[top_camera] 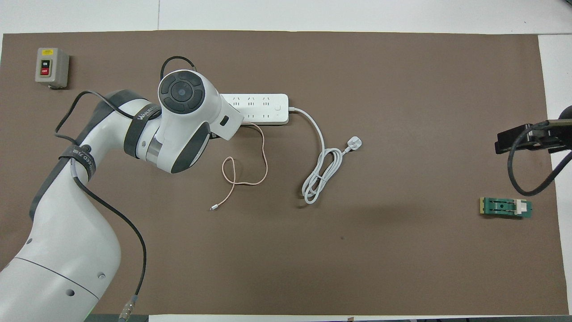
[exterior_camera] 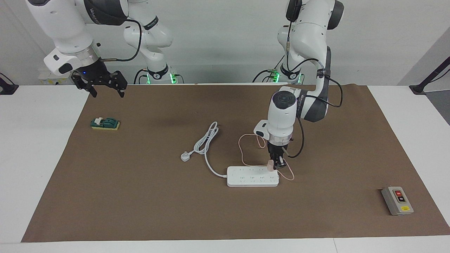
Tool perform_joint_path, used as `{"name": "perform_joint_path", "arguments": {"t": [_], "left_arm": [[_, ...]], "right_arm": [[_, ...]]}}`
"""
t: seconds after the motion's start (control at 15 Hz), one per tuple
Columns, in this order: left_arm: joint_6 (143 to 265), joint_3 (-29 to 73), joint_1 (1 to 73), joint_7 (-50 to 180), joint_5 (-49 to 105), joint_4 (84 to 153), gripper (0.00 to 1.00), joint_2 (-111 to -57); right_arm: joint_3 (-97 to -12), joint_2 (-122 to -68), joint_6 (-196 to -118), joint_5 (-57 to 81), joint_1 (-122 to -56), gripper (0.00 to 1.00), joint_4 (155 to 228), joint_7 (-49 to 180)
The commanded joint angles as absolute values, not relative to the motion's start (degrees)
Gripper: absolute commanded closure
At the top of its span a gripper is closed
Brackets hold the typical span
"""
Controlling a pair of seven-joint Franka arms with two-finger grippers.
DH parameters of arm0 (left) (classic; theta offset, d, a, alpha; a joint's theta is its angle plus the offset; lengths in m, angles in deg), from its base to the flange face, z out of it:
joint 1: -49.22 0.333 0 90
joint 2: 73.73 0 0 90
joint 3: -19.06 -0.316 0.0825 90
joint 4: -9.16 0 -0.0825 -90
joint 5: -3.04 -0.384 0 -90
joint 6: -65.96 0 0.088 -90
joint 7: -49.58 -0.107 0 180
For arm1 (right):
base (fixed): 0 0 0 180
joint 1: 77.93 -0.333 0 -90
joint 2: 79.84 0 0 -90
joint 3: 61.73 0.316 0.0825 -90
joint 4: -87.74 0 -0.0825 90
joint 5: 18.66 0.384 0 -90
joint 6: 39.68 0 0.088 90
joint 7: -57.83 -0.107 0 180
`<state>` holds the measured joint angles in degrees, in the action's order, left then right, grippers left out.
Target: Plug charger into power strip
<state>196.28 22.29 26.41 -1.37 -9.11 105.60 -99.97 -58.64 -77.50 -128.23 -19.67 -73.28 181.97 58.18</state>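
Note:
The white power strip [exterior_camera: 252, 176] [top_camera: 263, 108] lies flat in the middle of the brown mat. My left gripper [exterior_camera: 275, 165] points straight down over the strip's end toward the left arm's side, shut on the small pale-pink charger [exterior_camera: 270, 165], which sits at the strip's top surface there. The charger's thin pink cable [exterior_camera: 246, 147] [top_camera: 254, 172] loops on the mat nearer the robots. In the overhead view the left arm's wrist hides the charger and that end of the strip. My right gripper [exterior_camera: 105, 84] [top_camera: 520, 139] hangs open above the mat's edge, waiting.
The strip's thick white cord [exterior_camera: 207, 146] [top_camera: 324, 172] coils nearer the robots and ends in a white plug [exterior_camera: 185, 156]. A grey switch box [exterior_camera: 397, 200] [top_camera: 52, 67] sits at the left arm's end. A green block [exterior_camera: 105, 123] [top_camera: 506, 207] lies under the right gripper's area.

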Motion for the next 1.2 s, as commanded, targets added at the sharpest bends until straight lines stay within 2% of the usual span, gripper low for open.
{"name": "perform_joint_path", "arguments": {"t": [0.0,0.4,0.93,1.13], "left_arm": [[194.83,23.36,28.39,0.62,-10.58,108.57,1.00,-100.72],[188.31,33.29,36.03,3.26,-10.67,107.25,1.00,-101.07],[181.28,34.44,35.60,3.96,-11.81,97.86,1.00,-105.72],[181.18,34.97,35.77,3.88,-13.12,96.88,1.00,-106.78]], "right_arm": [[-58.04,-76.85,-128.19,-20.16,-72.48,0.00,182.39,59.06],[-58.04,-76.85,-128.10,-20.16,-72.48,0.00,182.39,59.06],[-58.04,-76.85,-128.19,-20.16,-72.48,0.00,182.39,59.06],[-58.04,-76.85,-128.18,-20.16,-72.48,0.00,182.39,59.06]]}}
